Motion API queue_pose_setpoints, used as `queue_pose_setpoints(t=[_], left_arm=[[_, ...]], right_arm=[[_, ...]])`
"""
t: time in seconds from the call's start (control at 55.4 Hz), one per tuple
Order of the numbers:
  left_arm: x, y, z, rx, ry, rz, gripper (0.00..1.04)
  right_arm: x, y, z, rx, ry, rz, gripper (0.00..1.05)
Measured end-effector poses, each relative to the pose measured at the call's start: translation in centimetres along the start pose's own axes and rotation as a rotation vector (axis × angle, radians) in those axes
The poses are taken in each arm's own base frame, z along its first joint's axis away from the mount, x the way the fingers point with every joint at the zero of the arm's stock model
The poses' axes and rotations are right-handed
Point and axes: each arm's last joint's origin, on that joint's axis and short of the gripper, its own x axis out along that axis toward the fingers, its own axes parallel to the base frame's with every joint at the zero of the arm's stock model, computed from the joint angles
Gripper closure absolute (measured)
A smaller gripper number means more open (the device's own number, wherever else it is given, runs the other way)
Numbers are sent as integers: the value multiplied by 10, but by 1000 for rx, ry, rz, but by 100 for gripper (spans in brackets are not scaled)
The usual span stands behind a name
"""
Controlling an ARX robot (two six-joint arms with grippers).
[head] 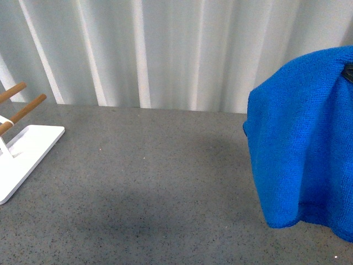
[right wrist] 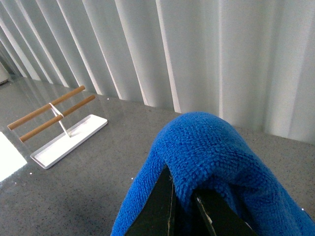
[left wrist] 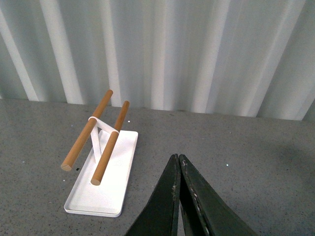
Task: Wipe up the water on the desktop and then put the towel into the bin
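Observation:
The blue towel [head: 300, 143] hangs in the air at the right of the front view, its lower edge a little above the dark grey desktop [head: 154, 182]. My right gripper [right wrist: 183, 183] is shut on the towel [right wrist: 206, 147], which drapes over its dark fingers [right wrist: 158, 206]; in the front view only a dark bit of the gripper shows at the right edge. My left gripper [left wrist: 178, 158] is shut and empty, held above the desktop [left wrist: 256, 162]. The pink bin is out of view. I see no clear water on the desktop.
A white flat-based rack with two wooden rods [head: 22, 149] stands at the left of the desktop; it also shows in the left wrist view [left wrist: 101, 172] and the right wrist view [right wrist: 64, 135]. A pleated white curtain [head: 165, 49] runs behind the desktop.

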Motion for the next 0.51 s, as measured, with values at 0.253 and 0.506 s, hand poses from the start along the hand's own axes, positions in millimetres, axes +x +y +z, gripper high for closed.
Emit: queue_pose_setpoints(t=[0.253,0.506], left_arm=[[-11,-12,-7,-2,-17,-10,101],[-18,-12,-4,-2,-34,-6,101]], right_arm=[[3,6,-1,-10,12,0,101],[2,12,-4,-25,41,3,101]])
